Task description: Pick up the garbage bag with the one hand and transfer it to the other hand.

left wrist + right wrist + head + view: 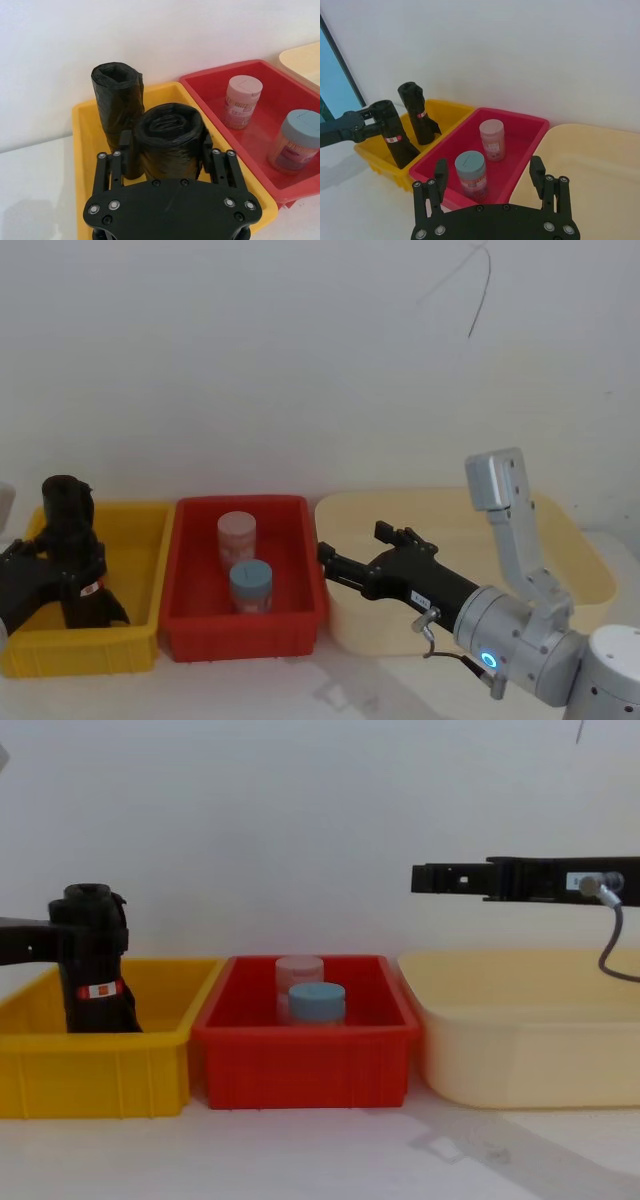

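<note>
Two black rolled garbage bags stand in the yellow bin (142,540). The nearer garbage bag (170,135) sits between the fingers of my left gripper (167,152), which is shut on its upper part. In the right wrist view this held bag (391,131) leans with its flared base still inside the bin, and the second roll (415,112) stands behind it. From the chest the held bag (92,970) shows a red-and-white label. My right gripper (327,556) hovers open with nothing in it over the edge between the red and cream bins.
The red bin (305,580) in the middle holds a pink jar (238,537) and a blue-lidded jar (250,585). A large cream tub (585,575) stands at the right. A white wall rises close behind all three containers.
</note>
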`<move>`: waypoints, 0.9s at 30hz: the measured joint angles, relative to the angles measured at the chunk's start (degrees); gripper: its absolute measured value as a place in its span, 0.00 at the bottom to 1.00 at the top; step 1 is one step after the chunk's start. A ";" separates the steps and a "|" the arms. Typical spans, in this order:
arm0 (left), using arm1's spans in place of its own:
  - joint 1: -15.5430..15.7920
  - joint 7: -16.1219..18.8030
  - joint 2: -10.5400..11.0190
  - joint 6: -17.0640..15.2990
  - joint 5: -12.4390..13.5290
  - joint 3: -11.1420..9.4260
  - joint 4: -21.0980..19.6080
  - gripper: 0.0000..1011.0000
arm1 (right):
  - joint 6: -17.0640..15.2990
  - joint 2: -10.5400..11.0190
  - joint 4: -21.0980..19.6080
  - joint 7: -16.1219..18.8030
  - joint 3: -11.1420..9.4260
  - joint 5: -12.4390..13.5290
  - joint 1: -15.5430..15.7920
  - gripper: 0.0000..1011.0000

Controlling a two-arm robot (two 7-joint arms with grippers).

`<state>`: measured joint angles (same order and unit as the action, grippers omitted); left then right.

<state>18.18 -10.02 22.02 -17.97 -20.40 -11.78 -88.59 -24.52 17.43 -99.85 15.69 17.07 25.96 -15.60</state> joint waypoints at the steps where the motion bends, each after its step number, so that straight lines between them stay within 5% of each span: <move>1: 0.06 -0.01 -0.02 0.02 0.03 -0.01 0.05 0.74 | 0.11 0.13 0.12 0.10 0.14 0.00 -0.09 0.99; 8: 0.19 -0.05 -0.06 0.09 0.10 -0.05 0.26 0.57 | 0.34 0.71 0.91 0.52 1.26 -0.40 -0.85 0.99; 27: 0.33 -0.10 -0.14 0.18 0.21 -0.08 0.48 0.45 | -2.18 -1.39 6.78 1.56 8.74 -3.62 -7.59 0.99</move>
<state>18.51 -10.12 21.89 -17.79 -20.19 -11.86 -88.11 -26.71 16.04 -93.07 17.25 25.81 22.33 -23.20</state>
